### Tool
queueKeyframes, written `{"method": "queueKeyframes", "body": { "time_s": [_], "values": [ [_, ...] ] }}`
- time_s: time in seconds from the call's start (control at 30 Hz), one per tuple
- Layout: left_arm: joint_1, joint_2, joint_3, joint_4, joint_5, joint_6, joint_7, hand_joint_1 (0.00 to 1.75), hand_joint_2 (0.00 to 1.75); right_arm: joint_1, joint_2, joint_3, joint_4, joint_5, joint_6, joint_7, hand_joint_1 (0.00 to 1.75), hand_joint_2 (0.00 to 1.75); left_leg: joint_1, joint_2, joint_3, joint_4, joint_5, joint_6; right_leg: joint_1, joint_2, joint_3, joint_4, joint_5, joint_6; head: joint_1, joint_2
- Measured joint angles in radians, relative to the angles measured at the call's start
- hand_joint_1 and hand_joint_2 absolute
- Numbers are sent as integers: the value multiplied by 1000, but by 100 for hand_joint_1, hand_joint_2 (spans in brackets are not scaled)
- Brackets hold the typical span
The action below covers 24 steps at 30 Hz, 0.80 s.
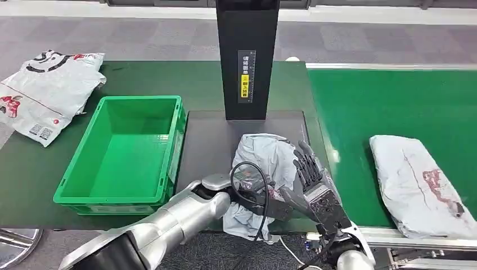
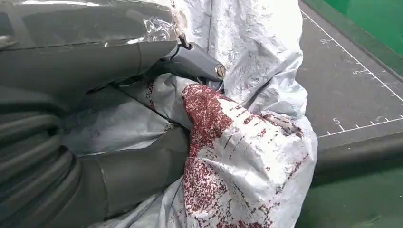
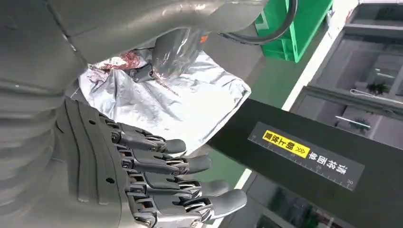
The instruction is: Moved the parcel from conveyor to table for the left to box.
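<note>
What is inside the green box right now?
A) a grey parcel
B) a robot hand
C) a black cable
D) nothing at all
D: the head view looks straight down into the green box and its floor is bare, while the grey parcel held by the left hand lies on the dark mat beside the box.

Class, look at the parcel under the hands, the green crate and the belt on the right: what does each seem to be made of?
Parcel: thin grey plastic film, probably a poly mailer, crinkled, slightly glossy, held by the left robot hand.
Green crate: rigid moulded plastic, judging by its smooth walls and rimmed edges.
Conveyor belt: matte green, likely rubber or PVC; the look leaves it open.
</note>
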Motion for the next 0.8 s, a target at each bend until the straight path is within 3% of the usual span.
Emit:
{"method": "queueKeyframes", "body": {
  "time_s": [0.23,0.5,0.8],
  "values": [
    [-10,25,39,-33,34,132,-37,175,175,37,0,-23,-24,7,-2,6,0,175,0,0,0,0,0,0,0,0,0,0,0,0,0,0],
    [-16,50,94,-96,9,175,-45,175,175,53,3,-39,-40,14,0,8,0,175,0,0,-1,0,0,0,0,0,-1,0,0,0,0,0],
    [53,103,211,-398,-142,199,2,175,175,79,20,-71,-53,35,4,9,0,175,0,0,-1,0,0,0,0,0,-1,0,0,0,0,0]
  ]
}}
